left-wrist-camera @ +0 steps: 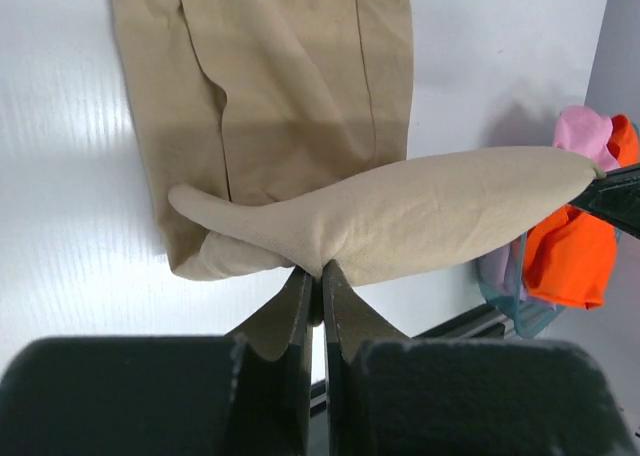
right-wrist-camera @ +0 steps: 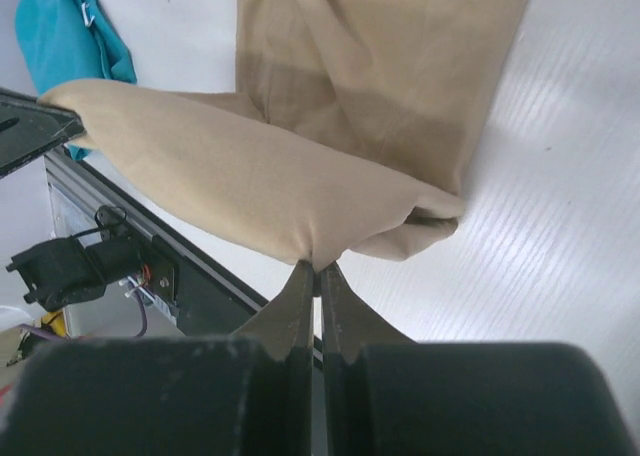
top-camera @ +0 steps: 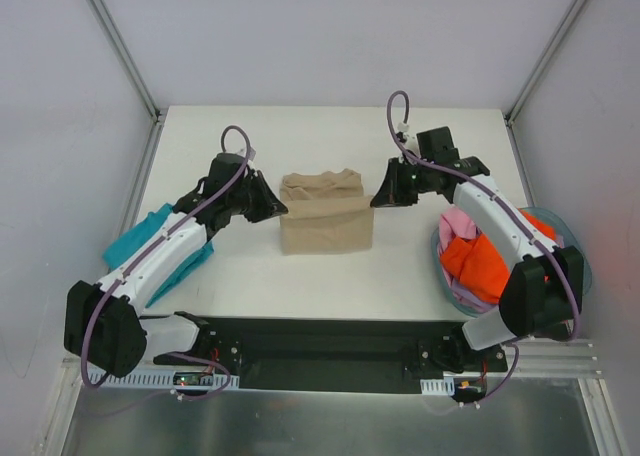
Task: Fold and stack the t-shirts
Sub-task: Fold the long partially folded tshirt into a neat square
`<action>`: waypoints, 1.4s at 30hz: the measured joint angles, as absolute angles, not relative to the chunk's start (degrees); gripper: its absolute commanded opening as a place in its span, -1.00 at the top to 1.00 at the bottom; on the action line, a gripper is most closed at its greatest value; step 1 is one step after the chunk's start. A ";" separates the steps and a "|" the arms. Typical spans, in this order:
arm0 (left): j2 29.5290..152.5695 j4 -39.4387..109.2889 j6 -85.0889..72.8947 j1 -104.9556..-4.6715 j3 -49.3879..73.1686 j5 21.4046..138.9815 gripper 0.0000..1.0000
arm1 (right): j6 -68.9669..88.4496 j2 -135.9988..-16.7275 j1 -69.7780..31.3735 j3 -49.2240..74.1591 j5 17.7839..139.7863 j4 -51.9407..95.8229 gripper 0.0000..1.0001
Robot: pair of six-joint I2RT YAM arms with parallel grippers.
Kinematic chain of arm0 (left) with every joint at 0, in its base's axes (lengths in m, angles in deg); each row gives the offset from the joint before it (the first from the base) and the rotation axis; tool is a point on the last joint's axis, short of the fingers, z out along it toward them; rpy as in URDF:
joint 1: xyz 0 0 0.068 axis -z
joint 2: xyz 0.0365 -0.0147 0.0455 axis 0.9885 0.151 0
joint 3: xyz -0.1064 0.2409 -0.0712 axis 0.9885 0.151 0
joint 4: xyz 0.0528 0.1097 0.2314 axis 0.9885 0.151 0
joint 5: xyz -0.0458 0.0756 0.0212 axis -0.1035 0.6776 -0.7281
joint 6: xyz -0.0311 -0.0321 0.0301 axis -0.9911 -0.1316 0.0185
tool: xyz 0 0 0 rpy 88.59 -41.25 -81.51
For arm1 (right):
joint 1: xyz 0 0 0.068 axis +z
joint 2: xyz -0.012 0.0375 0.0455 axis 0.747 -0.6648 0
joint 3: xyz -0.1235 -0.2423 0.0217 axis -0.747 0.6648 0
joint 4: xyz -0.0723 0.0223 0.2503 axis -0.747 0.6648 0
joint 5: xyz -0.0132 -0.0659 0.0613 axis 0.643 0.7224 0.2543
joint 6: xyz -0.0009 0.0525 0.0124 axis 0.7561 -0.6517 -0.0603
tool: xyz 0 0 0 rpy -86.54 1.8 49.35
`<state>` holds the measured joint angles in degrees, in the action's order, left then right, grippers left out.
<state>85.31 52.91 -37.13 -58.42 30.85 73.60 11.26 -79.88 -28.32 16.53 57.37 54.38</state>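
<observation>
caller: where does the tan shirt (top-camera: pixel 326 221) sit?

spotter: mid-bench (top-camera: pixel 250 286), between the two arms. most of it lies flat in folded layers. one fold is raised off those layers and stretched sideways from arm to arm.

caller: left jaws?

spotter: pressed together, pinching the left end of that raised fold. in the left wrist view the cloth bunches right at the tips, and the flat part of the tan shirt (left-wrist-camera: pixel 300 96) lies beyond it.

caller: right jaws?

spotter: same story, closed tight on the right end of the fold. the right wrist view shows the cloth gathered into the tips, with the rest of the tan shirt (right-wrist-camera: pixel 380 66) spread on the bench behind.

caller: what else is around it?

spotter: left of the tan shirt there's a teal shirt (top-camera: pixel 130 241), folded, with the left arm (top-camera: pixel 160 251) crossing over part of it. the two shirts are apart. right of the tan shirt a round basket (top-camera: pixel 585 266) holds an orange shirt (top-camera: pixel 478 261) and a pink shirt (top-camera: pixel 458 224), heaped together. the pink is on the side closer to the tan shirt. the right arm (top-camera: pixel 495 216) passes above the basket.

caller: is the tan shirt touching the basket?

spotter: no, bare bench shows between them.
</observation>
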 measured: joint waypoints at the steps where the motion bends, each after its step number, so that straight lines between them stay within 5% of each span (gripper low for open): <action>1: 86.23 52.91 -37.02 -58.57 30.11 73.97 1.00 | 11.28 -81.30 -28.65 15.33 57.35 54.56 0.99; 13: 96.11 52.60 -35.31 -61.65 22.76 75.72 1.00 | 11.26 -94.79 -31.49 4.86 56.65 54.99 0.99; 21: 107.41 52.30 -34.35 -63.73 16.25 75.46 1.00 | 11.34 -107.40 -33.06 -4.01 56.06 54.40 0.71; 22: 109.22 52.27 -34.26 -63.88 15.33 75.46 0.91 | 11.34 -108.99 -33.11 -5.06 56.08 53.97 0.55; 23: 110.97 52.27 -34.15 -64.17 14.46 75.50 0.72 | 11.36 -111.40 -33.19 -6.66 56.21 53.40 0.12; 24: 112.92 52.43 -34.05 -64.38 13.39 75.57 0.42 | 11.30 -113.08 -33.26 -7.73 56.23 53.11 -0.16; 25: 114.14 52.41 -33.76 -64.73 12.77 75.59 -0.20 | 11.06 -115.16 -33.39 -9.26 56.25 52.90 -0.27; 27: 116.72 52.67 -33.43 -65.59 11.07 75.64 -0.68 | 11.06 -119.11 -33.78 -12.52 56.19 52.55 -0.93; 28: 117.77 52.67 -33.37 -66.05 10.24 75.61 -0.98 | 10.84 -120.82 -33.98 -14.18 55.99 52.39 -0.93; 34: 118.84 52.49 -32.97 -67.62 7.37 74.76 -0.99 | 10.77 -121.69 -34.48 -15.73 55.07 51.34 -0.93; 42: 115.63 51.77 -33.02 -67.12 8.71 69.10 -0.99 | 10.58 -106.26 -32.84 -2.33 51.99 47.87 -0.93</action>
<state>115.63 51.77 -33.02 -67.12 8.71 69.10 10.58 -106.26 -32.84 -2.33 51.99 47.87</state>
